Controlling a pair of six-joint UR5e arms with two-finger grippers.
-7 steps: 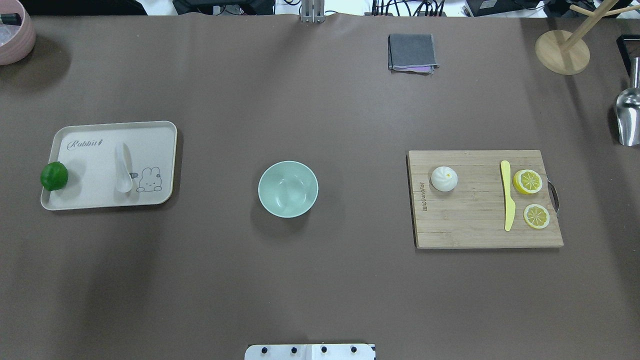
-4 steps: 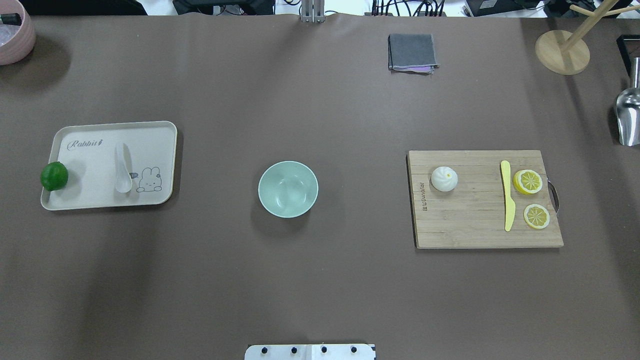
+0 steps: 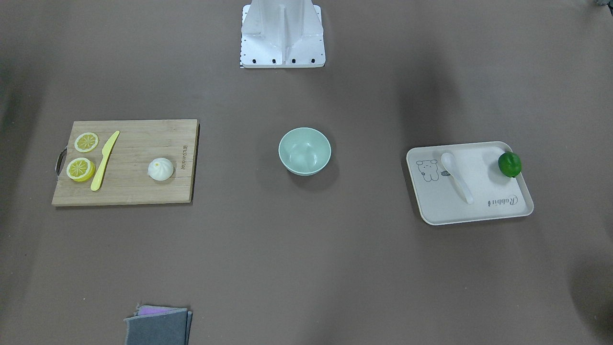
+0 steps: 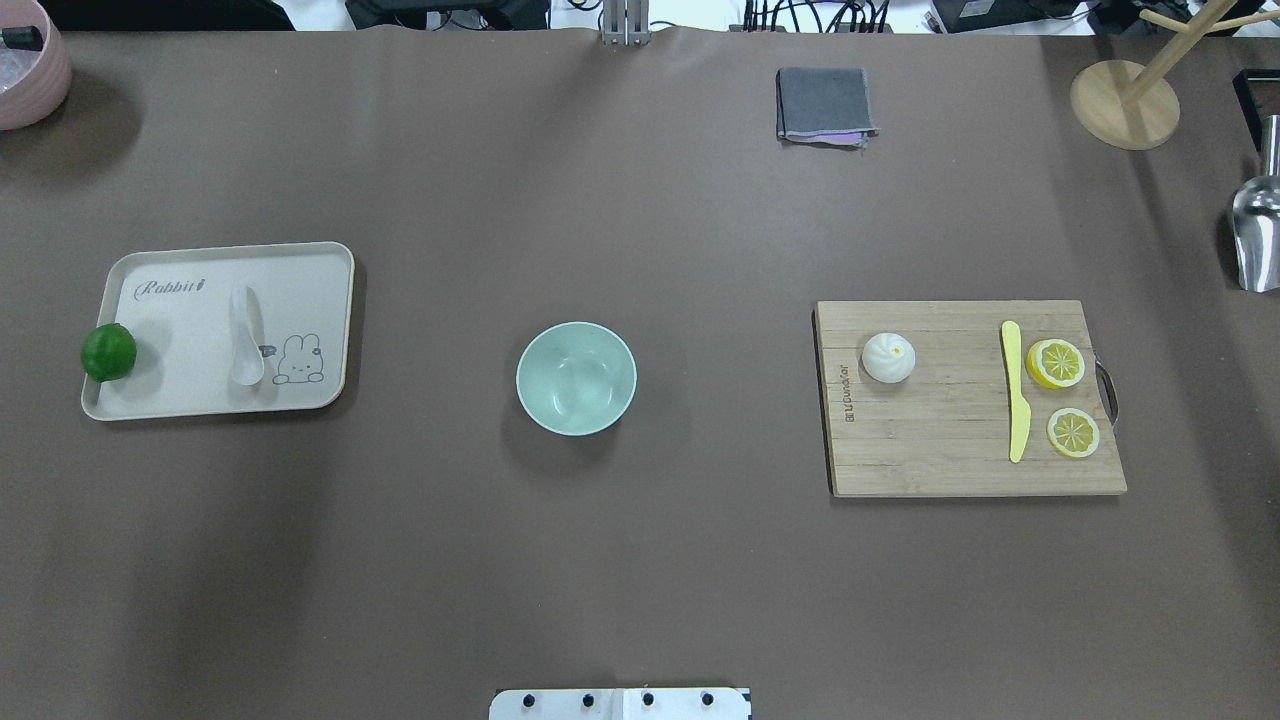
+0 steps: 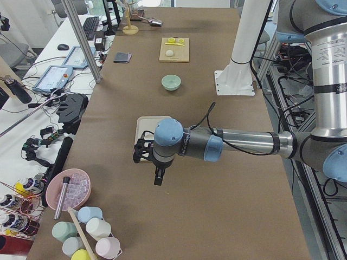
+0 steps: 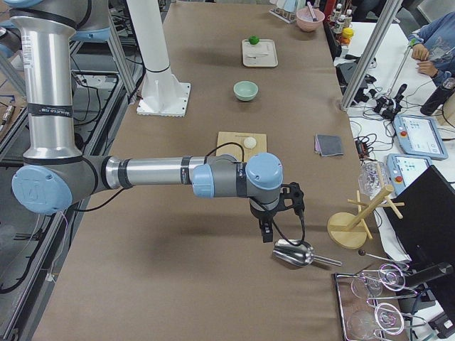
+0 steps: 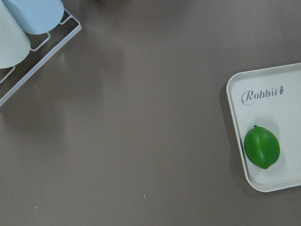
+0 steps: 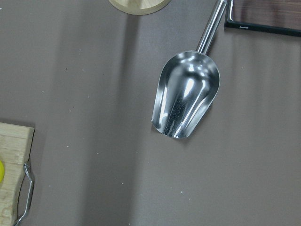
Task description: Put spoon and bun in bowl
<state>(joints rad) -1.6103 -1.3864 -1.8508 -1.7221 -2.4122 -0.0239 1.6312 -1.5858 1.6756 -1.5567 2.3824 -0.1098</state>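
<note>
The white spoon (image 4: 246, 345) lies on the cream tray (image 4: 190, 390) at the table's left; it also shows in the front view (image 3: 456, 176). The white bun (image 4: 888, 358) sits on the wooden cutting board (image 4: 950, 465) at the right. The mint-green bowl (image 4: 575, 378) stands empty in the middle. My left gripper (image 5: 158, 176) shows only in the left side view, hanging over the table beyond the tray. My right gripper (image 6: 266, 229) shows only in the right side view, between the board and a metal scoop. I cannot tell whether either is open or shut.
A green lime (image 4: 108, 352) sits on the tray's left rim. A yellow knife (image 4: 1015, 390) and two lemon slices (image 4: 1055, 363) lie on the board. A metal scoop (image 8: 186, 96), a wooden stand (image 4: 1124, 103), a grey cloth (image 4: 823, 105) and a pink bowl (image 4: 30, 70) are at the edges.
</note>
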